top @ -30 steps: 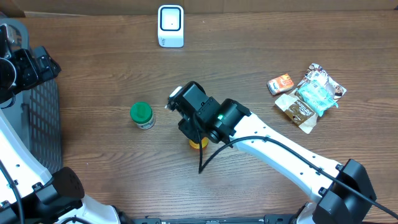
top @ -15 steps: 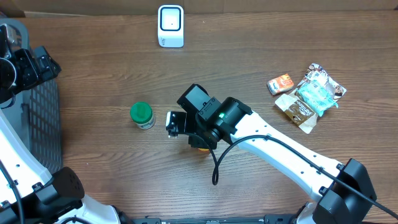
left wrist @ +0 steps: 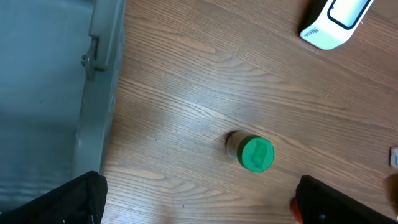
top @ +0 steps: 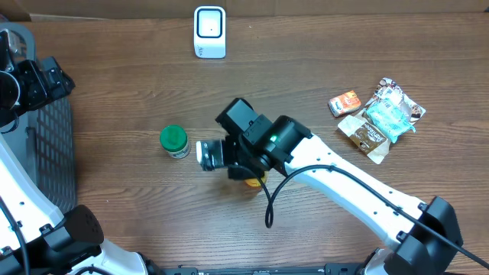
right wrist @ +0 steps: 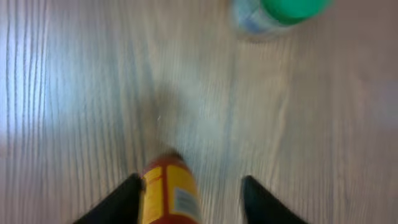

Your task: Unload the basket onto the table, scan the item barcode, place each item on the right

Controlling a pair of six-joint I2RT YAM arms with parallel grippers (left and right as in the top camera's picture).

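**Right end effector [right wrist: 191,182] loosens off the bottle [right wrist: 169,190]**
Its jaws have spread in the last second, so the bottle sits released between them on the table [top: 114,84], well apart from the scanner [top: 209,32]. The scan is probably finished, or a regrasp is coming. The left end effector [left wrist: 199,183] is wide open and empty.
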